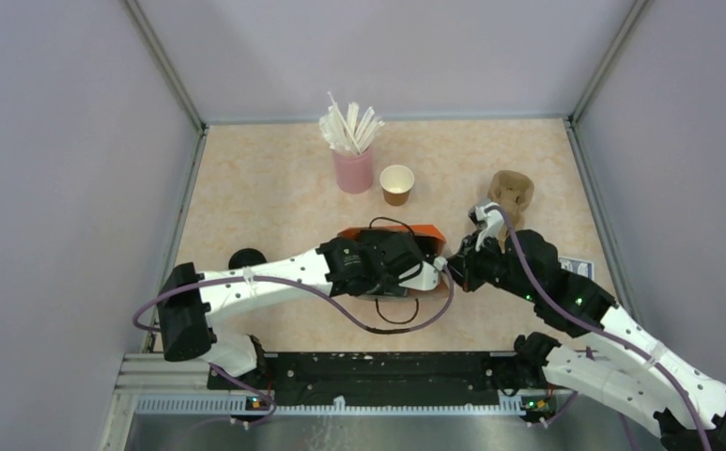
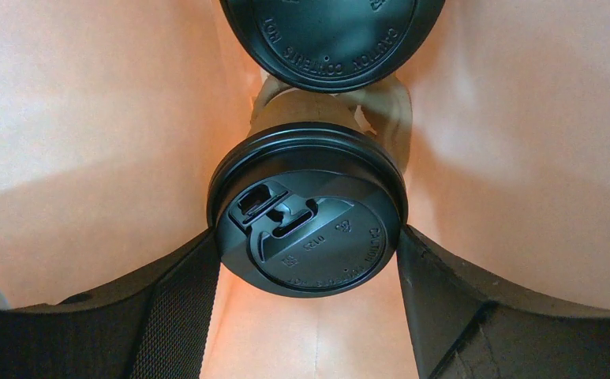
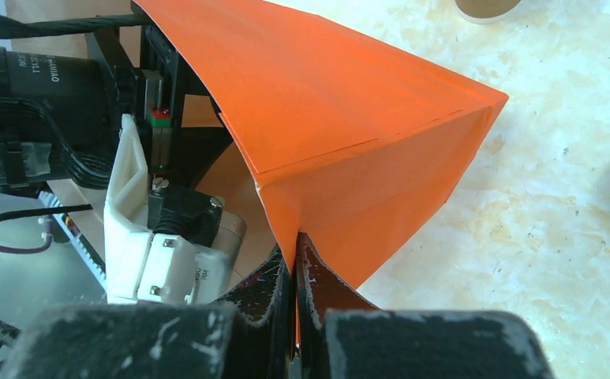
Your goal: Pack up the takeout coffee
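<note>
- The left pincer (image 2: 305, 241) is down inside the orange paper bag (image 3: 341, 103). Its jaws stand wide on either side of a lidded coffee cup (image 2: 308, 229), hard against the lid's rim. Whether they squeeze it or merely flank it I cannot tell.
- That cup looks light and easily crushed, with a thin brown paper wall and a glossy black moulded-plastic lid with a sip slot. It is probably best held gently round the wall just under the lid's lip, and kept upright in case it is filled.
- A second lidded cup (image 2: 333, 31) sits just beyond it in the bag, the two lids nearly touching.
- The right pincer (image 3: 295, 264) is clenched on a folded edge at the bag's mouth, apparently to hold it open. The paper is stiff, matt and sharply creased.
- Further out, an open paper cup (image 1: 396, 184), white inside and lidless, stands on the mottled beige counter (image 1: 274, 188). It is beside a pink cup of straws (image 1: 353, 169), with a tan pulp carrier (image 1: 512, 193) to its right.
</note>
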Available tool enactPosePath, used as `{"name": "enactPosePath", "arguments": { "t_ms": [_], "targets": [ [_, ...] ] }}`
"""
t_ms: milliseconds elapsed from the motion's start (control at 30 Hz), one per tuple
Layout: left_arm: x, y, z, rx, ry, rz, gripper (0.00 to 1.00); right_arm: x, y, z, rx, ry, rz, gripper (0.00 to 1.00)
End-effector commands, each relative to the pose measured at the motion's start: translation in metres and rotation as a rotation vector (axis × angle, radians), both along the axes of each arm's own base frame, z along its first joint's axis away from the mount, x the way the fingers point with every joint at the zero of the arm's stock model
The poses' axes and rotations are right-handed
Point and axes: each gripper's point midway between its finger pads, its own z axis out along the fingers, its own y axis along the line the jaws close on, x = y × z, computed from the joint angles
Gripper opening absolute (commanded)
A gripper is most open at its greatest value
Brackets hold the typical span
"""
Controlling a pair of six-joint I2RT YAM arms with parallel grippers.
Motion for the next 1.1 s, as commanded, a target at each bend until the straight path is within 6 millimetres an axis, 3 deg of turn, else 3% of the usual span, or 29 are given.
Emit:
{"name": "enactPosePath", "arguments": {
  "t_ms": [0,233,367,567,1067],
  "targets": [
    [0.008,-0.006,0.013,-0.049,-0.044,0.0,0.29,-0.004,0.002,0.022,0.059,-0.033,0.023,0.0],
    [-0.002,-0.006,0.023,-0.084,0.021,0.003,0.31,-0.012,-0.006,0.002,0.05,-0.036,0.031,0.0],
    [-0.008,0.002,0.017,-0.04,0.06,0.014,0.31,-0.015,-0.008,-0.005,0.049,-0.05,0.041,0.0],
    [-0.014,-0.001,0.014,-0.059,0.103,-0.005,0.31,-0.016,-0.007,-0.012,0.028,-0.066,0.07,0.0],
    [0.015,0.001,0.011,-0.104,0.018,-0.005,0.29,-0.019,-0.003,-0.014,0.034,-0.073,0.103,0.0]
  ]
}}
